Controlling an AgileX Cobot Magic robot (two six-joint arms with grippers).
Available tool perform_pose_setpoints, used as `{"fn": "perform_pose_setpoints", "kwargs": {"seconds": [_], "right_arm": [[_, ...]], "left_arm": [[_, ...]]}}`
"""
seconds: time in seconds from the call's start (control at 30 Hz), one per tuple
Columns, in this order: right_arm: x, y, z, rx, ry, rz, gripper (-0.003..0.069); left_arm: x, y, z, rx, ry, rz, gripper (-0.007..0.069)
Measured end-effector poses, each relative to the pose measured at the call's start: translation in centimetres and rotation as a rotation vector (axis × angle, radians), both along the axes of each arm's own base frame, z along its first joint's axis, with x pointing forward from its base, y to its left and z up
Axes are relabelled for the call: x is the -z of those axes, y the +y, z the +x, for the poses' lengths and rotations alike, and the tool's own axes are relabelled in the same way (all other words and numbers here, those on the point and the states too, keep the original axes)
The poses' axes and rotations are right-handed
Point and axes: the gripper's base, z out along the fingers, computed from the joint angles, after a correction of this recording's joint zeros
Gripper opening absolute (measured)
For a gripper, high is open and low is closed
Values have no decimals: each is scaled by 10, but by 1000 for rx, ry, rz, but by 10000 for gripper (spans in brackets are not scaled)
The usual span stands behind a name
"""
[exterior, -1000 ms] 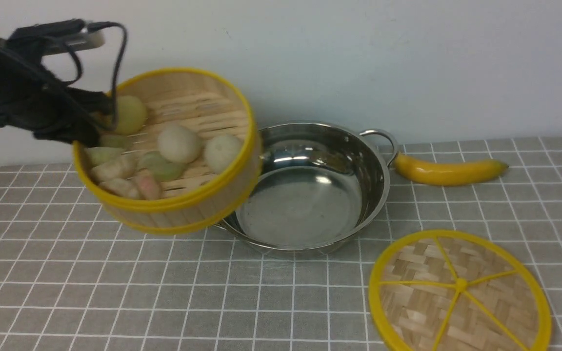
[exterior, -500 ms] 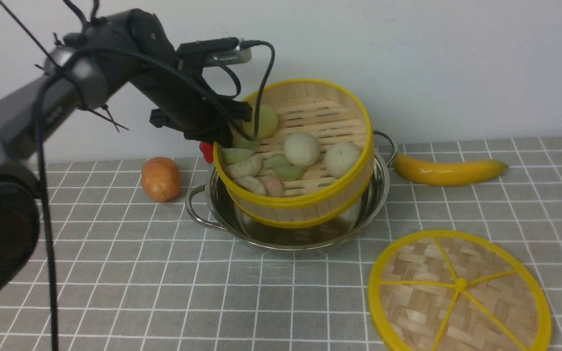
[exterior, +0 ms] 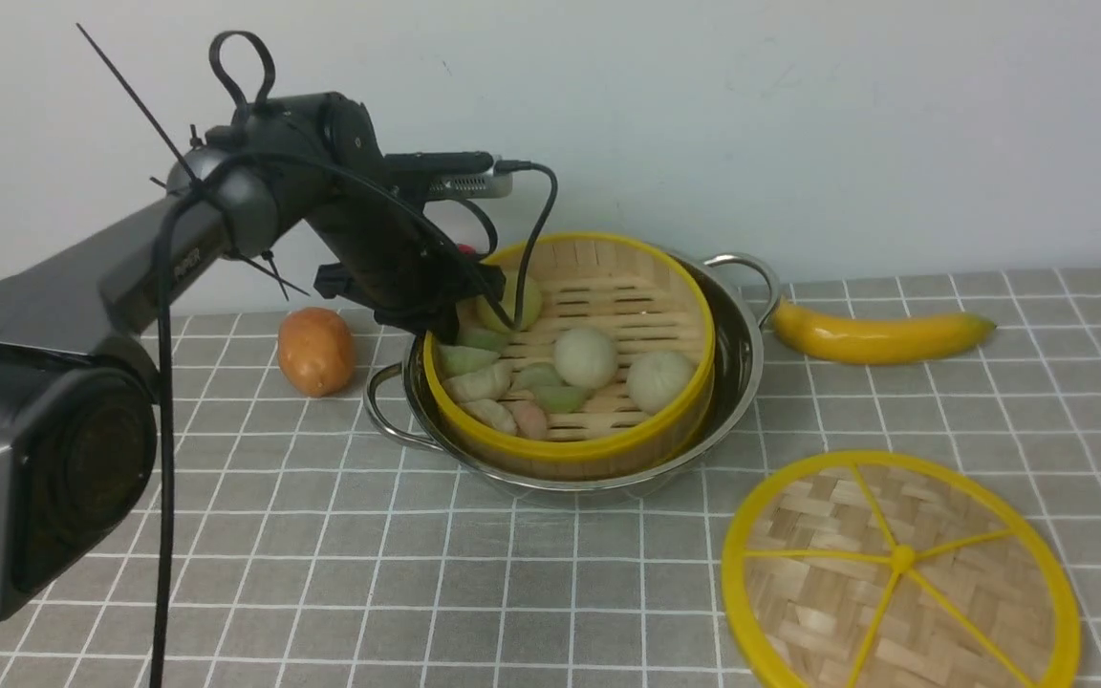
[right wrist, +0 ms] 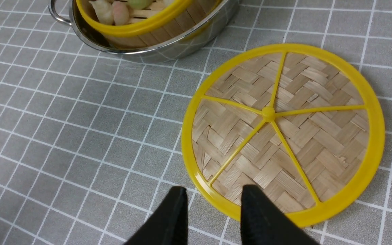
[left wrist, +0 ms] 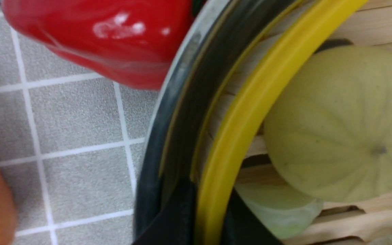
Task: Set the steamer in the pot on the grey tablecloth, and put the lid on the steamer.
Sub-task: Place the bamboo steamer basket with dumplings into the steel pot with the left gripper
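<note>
done: you have the steamer [exterior: 570,449] in the pot [exterior: 740,354].
left fingers [left wrist: 177,221]: pinching steamer rim.
right fingers [right wrist: 175,217]: spread.
to do: lid [exterior: 899,573].

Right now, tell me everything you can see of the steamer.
The steamer is a round bamboo basket: upright wooden-strip wall, slatted floor, yellow top rim. It sits upright and uncovered inside the steel pot, off-centre toward the robot's left, with a gap on the right. It holds pale buns and green and pink dumplings. The left gripper pinches its rim, one finger inside, one outside. Whether its base rests on the pot floor is hidden.
</note>
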Motion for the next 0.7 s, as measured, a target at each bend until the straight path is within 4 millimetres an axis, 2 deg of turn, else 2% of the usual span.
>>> {"fn": "perform_pose_setpoints", "kwargs": {"seconds": [0.13,0.37,0.47,0.6,0.7], "right_arm": [[0,0,0,1,0,1,240],[0,0,0,0,1,4,240],[0,0,0,0,1,8,240],[-1,2,0,-3,5,27,240],[-1,2,-1,-5,7,37,240]], "left_arm": [[9,-5,1,12,12,-6,46],[10,-6,1,21,15,-6,78],[10,-6,1,28,14,-7,125],[6,-6,1,33,23,-7,231],[-4,-7,2,39,14,-5,292]]}}
